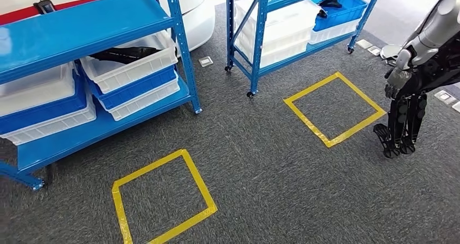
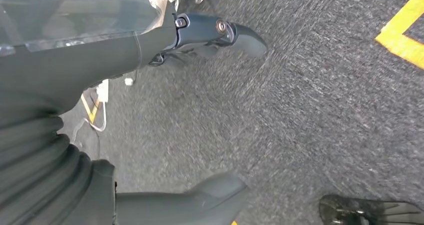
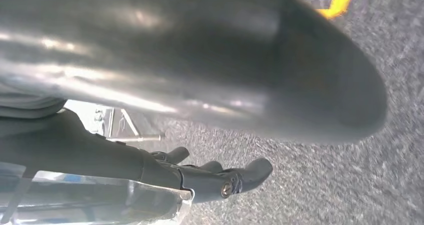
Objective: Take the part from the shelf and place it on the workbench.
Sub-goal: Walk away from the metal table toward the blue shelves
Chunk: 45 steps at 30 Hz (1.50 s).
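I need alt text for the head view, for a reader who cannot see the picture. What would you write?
Two blue metal shelving units stand on grey carpet, holding white and blue plastic bins, one with a black part inside. Two yellow tape squares mark the floor in front of them. The robot's right hand hangs at the right edge.

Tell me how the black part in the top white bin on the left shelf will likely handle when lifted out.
The black part looks long, thin and irregular, so it may hang unevenly if gripped at one end. It lies below the white bin's rim, under the blue shelf deck, so it could snag coming out. It seems light; stiffness I can't tell.
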Each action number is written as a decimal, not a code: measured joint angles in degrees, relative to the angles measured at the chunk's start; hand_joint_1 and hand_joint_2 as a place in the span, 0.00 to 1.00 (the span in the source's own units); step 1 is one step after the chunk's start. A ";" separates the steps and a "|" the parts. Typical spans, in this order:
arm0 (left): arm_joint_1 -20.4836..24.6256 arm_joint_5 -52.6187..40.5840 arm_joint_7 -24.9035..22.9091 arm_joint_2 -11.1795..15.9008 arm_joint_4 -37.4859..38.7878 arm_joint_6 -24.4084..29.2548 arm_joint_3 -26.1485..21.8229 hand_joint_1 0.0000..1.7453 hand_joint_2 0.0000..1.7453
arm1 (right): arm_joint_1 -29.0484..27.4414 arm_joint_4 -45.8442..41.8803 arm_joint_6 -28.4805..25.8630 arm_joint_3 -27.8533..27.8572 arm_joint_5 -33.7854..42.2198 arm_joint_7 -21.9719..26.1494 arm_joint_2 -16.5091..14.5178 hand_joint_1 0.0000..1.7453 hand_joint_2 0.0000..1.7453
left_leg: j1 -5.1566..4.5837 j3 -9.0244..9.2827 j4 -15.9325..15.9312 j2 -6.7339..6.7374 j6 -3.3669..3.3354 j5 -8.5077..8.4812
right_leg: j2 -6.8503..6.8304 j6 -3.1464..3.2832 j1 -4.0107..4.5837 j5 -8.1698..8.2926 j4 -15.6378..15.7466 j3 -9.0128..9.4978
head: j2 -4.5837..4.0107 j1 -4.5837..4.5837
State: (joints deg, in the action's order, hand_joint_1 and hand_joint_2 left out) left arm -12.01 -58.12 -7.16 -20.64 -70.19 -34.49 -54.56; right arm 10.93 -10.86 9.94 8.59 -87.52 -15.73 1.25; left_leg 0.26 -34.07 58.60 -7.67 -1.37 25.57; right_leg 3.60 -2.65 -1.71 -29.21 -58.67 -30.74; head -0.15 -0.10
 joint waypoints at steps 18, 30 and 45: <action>6.13 -20.33 10.83 2.23 6.27 2.07 -8.83 0.00 1.00 | -0.80 -0.01 -1.43 1.31 1.72 0.10 -0.38 0.00 0.00 | -0.28 0.14 -0.03 8.86 -0.81 0.52 | -9.53 1.05 1.22 -1.28 -0.35 1.12 | 0.00 -0.64; 8.38 -27.45 14.42 3.36 9.72 1.26 -12.29 0.00 1.00 | -3.73 0.04 -2.30 4.50 2.98 0.23 0.62 0.00 0.00 | -0.01 0.19 -0.16 0.85 -0.65 0.00 | -0.18 -0.58 0.20 -0.13 -0.35 -0.27 | 0.00 -0.15; 8.20 -29.31 19.98 1.55 5.42 -2.33 -14.06 0.00 0.00 | -3.88 0.02 -2.61 7.12 3.80 0.03 0.72 0.00 0.00 | -0.28 -0.32 1.68 12.23 0.35 0.99 | -9.69 2.23 1.10 -0.65 0.53 1.62 | 0.00 -0.83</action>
State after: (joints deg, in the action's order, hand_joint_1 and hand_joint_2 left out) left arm -3.81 -87.42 12.82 -19.10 -64.78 -36.82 -68.61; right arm 7.05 -10.84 7.33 15.71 -83.72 -15.69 1.97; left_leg -0.01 -34.40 60.28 4.56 -1.02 26.56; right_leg -6.09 -0.41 -0.61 -29.85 -58.13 -29.11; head -0.15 -0.93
